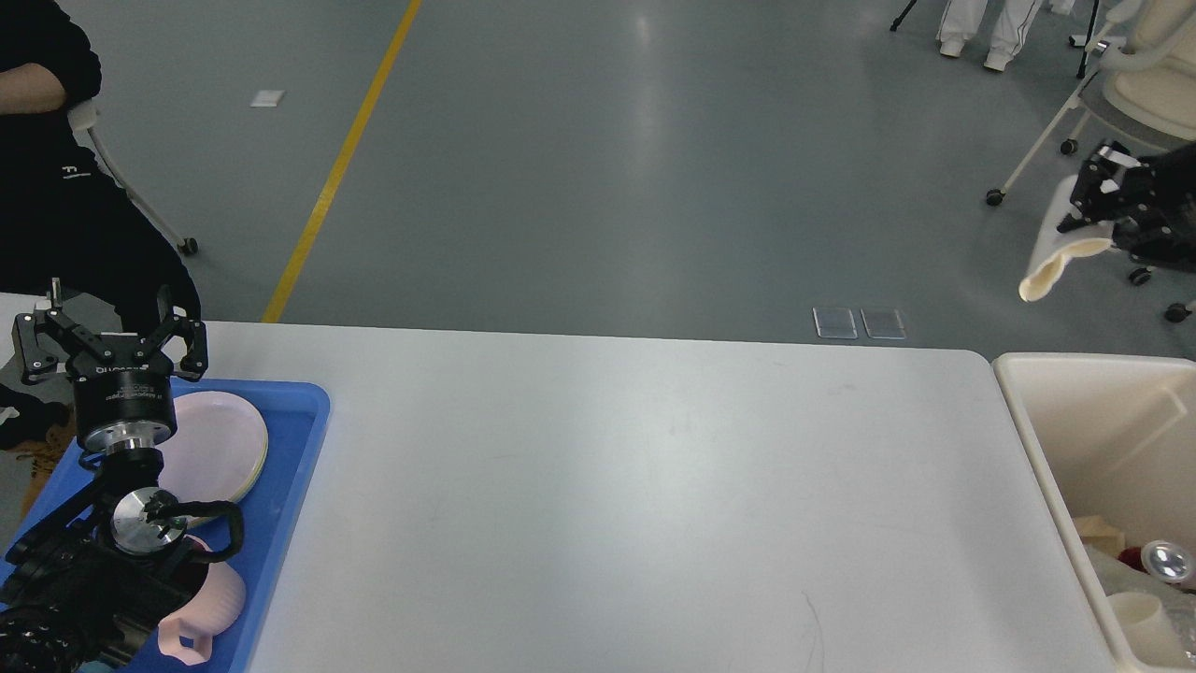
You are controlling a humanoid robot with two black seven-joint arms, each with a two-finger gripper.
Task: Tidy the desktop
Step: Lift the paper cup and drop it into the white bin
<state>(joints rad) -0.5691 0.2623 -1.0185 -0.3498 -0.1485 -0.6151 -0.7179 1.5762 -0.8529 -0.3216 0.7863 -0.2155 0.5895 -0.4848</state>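
Note:
The white desktop (635, 486) fills the middle of the head view and is bare across its centre. At the far left my left gripper (110, 329) stands upright over the back of the blue tray, fingers spread wide and open, holding nothing. My right gripper (1084, 204) is high at the upper right, beyond the table's far right corner and above the bin's back edge. It is shut on a squeezed cream-coloured cup (1051, 257) that hangs down to its left.
A blue tray (294, 467) on the left holds a pale pink plate (220, 444) and a pink cup (206, 612). A cream bin (1037, 439) at the right edge holds scraps and cups. Wheeled chairs stand behind it, and a seated person is at far left.

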